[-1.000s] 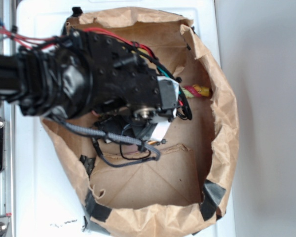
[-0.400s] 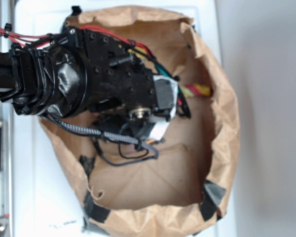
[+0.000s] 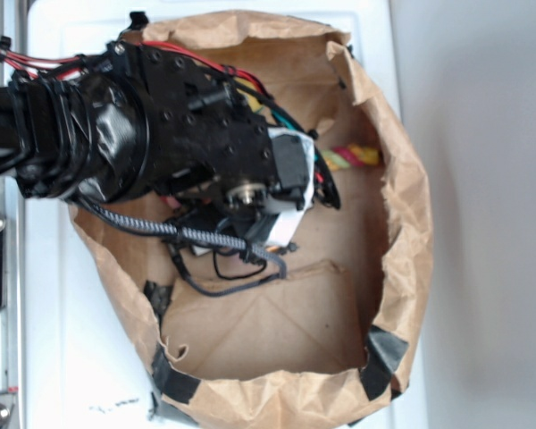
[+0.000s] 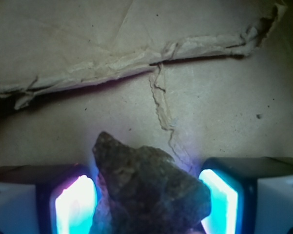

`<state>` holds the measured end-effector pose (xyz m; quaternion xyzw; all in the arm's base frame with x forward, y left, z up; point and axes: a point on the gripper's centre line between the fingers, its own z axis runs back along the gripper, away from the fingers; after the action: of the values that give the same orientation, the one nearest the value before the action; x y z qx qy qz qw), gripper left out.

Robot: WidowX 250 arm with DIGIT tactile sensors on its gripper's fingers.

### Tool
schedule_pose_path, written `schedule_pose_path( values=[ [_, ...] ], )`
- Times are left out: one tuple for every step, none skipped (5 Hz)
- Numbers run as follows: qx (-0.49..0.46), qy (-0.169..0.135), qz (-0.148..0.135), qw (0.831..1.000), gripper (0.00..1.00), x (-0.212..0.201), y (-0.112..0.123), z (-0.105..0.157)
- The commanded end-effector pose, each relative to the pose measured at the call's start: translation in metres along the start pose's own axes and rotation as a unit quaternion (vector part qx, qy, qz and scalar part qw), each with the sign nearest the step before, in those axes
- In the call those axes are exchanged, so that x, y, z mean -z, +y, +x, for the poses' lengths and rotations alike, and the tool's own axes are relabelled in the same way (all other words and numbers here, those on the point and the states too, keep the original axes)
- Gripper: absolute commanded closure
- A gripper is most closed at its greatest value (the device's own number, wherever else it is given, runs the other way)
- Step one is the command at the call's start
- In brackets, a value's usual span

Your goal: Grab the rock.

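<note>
In the wrist view the rock point(image 4: 147, 187), a rough dark grey-brown lump, fills the space between my gripper's point(image 4: 146, 197) two glowing pads. Its left side presses the left pad point(image 4: 75, 204) and its lower right edge meets the right pad point(image 4: 219, 200). The gripper is shut on the rock, above the brown paper floor. From the exterior view my black arm point(image 3: 161, 134) reaches in from the left over the paper-lined bin, and its wrist point(image 3: 263, 223) hides the rock completely.
The crumpled brown paper walls point(image 3: 402, 214) ring the work area, with black tape point(image 3: 380, 357) at the lower corners. A yellow, red and green striped object point(image 3: 357, 157) lies against the right wall. A torn paper fold point(image 4: 136, 63) crosses the floor ahead of the fingers.
The arm has drawn slightly left and looms larger toward the camera. More of the striped object and the paper floor to its right is uncovered.
</note>
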<state>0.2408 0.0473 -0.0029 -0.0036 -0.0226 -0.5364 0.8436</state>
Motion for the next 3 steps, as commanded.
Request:
schedule_pose_path(
  values=[
    [-0.12, -0.017, -0.099, 0.988, 1.0, -0.014, -0.032, 0.001],
    [-0.194, -0.02, -0.135, 0.971, 1.0, -0.029, -0.033, 0.011],
    [-0.29, -0.035, -0.124, 0.948, 1.0, -0.041, -0.041, 0.025]
  ],
)
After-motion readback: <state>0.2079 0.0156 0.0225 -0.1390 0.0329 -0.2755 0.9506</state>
